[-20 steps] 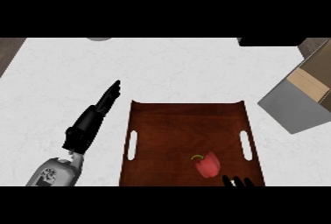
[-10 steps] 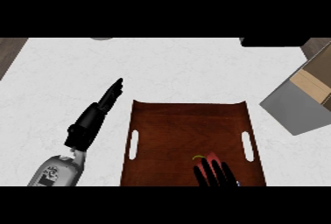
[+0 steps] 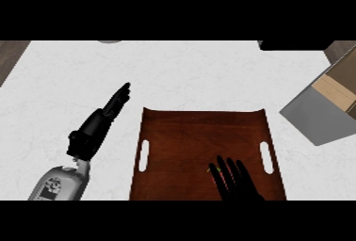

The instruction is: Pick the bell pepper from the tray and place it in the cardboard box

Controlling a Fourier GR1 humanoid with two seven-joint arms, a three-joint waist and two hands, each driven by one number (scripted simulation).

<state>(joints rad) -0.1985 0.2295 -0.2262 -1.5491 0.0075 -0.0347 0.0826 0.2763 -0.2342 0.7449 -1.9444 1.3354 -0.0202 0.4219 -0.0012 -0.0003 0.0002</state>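
A brown tray (image 3: pixel 201 132) with two handle slots lies in the middle of the white counter. My right hand (image 3: pixel 236 181) comes in from the lower edge over the tray's near right part, fingers straight and spread, covering the red bell pepper (image 3: pixel 212 170); only a thin red and green sliver shows at the hand's left edge. The cardboard box (image 3: pixel 332 99) stands at the right edge, its grey flap folded out toward the tray. My left hand (image 3: pixel 101 122) rests open on the counter left of the tray, fingers pointing away.
A dark object (image 3: pixel 295 44) sits at the counter's far right edge and a small grey one (image 3: pixel 109 41) at the far edge. Brown floor shows past the counter's left corner.
My right hand has come up from the lower edge over the tray and now covers the bell pepper, which was in plain view before. The left hand has not moved.
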